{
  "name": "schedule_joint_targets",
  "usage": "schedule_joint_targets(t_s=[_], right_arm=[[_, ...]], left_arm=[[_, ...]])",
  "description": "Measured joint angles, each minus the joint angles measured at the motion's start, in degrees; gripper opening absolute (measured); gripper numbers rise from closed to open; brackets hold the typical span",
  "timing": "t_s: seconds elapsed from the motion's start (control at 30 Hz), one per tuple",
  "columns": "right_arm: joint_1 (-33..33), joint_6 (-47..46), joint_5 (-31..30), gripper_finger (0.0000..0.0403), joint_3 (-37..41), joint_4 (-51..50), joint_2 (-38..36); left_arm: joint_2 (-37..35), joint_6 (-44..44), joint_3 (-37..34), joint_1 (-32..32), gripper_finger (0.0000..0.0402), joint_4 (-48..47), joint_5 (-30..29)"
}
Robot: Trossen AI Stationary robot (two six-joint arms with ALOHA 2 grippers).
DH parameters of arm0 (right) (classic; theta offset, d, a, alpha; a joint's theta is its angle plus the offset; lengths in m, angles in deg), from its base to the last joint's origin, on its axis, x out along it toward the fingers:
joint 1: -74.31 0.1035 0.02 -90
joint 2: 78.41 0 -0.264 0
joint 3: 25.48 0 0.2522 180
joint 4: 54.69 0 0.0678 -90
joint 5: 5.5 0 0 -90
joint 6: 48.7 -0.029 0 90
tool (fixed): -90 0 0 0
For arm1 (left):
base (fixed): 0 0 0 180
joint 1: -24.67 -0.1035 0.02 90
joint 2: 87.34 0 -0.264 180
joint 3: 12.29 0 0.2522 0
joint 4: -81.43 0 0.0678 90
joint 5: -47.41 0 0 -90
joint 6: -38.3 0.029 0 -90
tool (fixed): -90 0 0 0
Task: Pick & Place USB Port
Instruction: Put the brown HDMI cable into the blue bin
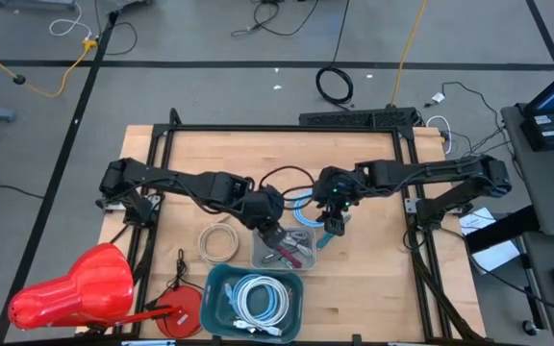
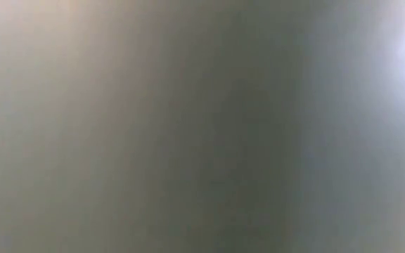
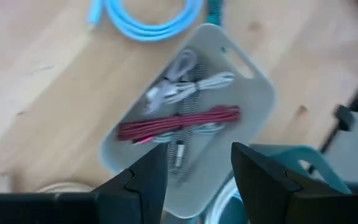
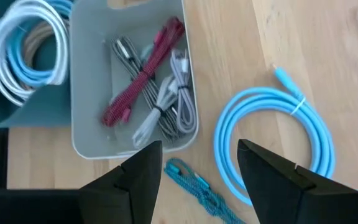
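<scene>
Hovering wide, both empty: left gripper [image 1: 275, 234] over grey tray [image 1: 261, 256], right gripper [image 1: 333, 224] beside blue cable [image 4: 272, 143].

My wooden table [image 1: 373, 288]: grey tray [image 4: 86, 134] centre; teal bin [image 1: 221, 279] touching it; blue cable [image 4: 272, 143] beside; beige coil [image 1: 218, 242] nearby; teal braided cable [image 4: 197, 186] just beside.

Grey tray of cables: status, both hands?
Left hand open above grey tray. Right hand open, empty, beside it near blue cable. Red cable lies in tray. Nothing in the way.
</scene>
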Motion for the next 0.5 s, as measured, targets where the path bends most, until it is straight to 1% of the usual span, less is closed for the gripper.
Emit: schedule_joint_targets(t_s=[0.07, 0.13, 0.3, 0.37, 0.43, 0.5], right_arm=[[0.0, 0.0, 0.0, 0.0201, 0.0, -0.3, 0.0], [0.0, 0.0, 0.0, 0.0201, 0.0, -0.8, 0.0], [0.0, 0.0, -0.7, 0.0201, 0.0, -4.2, 0.0], [0.0, 0.0, -2.8, 0.0201, 0.0, -6.2, 0.0], [0.0, -0.1, -4.5, 0.0201, 0.4, -7.0, 0.0], [0.0, -0.6, -4.8, 0.0201, 1.3, -7.2, 0.0]], left_arm=[[0.0, -1.8, 0.0, -0.1, 0.0179, -2.7, -2.0], [0.0, -4.9, 0.0, -0.4, 0.0179, -7.3, -4.4], [0.0, -14.0, 0.0, -1.5, 0.0179, -25.6, -11.5], [0.0, -16.8, 0.0, -1.8, 0.0179, -31.2, -13.0], [-1.4, -17.7, -0.8, -1.9, 0.0179, -31.4, -14.1], [-3.5, -19.9, -2.1, -2.0, 0.0179, -30.1, -14.6]])
